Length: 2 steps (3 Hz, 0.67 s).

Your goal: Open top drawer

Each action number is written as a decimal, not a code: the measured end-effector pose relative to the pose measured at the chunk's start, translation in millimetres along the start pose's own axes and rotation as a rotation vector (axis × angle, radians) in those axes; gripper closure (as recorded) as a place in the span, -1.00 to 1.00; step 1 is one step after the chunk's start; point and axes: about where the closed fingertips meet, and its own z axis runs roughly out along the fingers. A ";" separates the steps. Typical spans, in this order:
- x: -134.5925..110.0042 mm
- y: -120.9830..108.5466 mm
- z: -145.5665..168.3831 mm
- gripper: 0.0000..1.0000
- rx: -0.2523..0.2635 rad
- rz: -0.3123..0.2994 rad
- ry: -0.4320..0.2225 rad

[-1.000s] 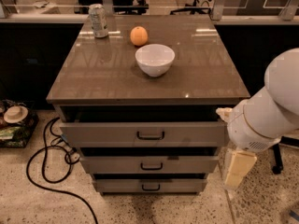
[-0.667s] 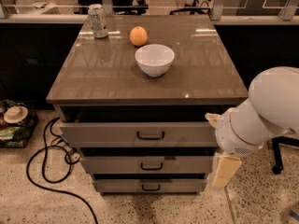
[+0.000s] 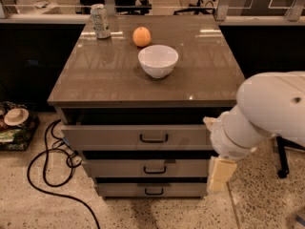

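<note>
The top drawer [image 3: 109, 137] is the uppermost of three grey-beige drawers in a cabinet with a brown top, and it has a black bar handle [image 3: 153, 139]. Its front stands a little out from the cabinet, with a dark gap above it. My gripper [image 3: 220, 174] hangs from the white arm [image 3: 267, 113] at the cabinet's right front corner. It points down beside the right ends of the middle and bottom drawers, right of and below the top handle. It holds nothing that I can see.
On the cabinet top [image 3: 95, 80] stand a white bowl [image 3: 158, 60], an orange [image 3: 141, 36] and a drink can [image 3: 100, 21]. A black cable [image 3: 45, 175] loops on the floor at left, near clutter [image 3: 14, 123]. A chair leg [image 3: 281, 159] stands at right.
My arm and gripper have moved left, closer to the cabinet's right front corner. The drawers and the things on top have not moved.
</note>
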 end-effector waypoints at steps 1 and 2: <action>-17.0 2.7 37.3 -1.00 -0.022 -0.032 0.046; -28.2 8.4 63.8 -1.00 -0.039 -0.060 0.054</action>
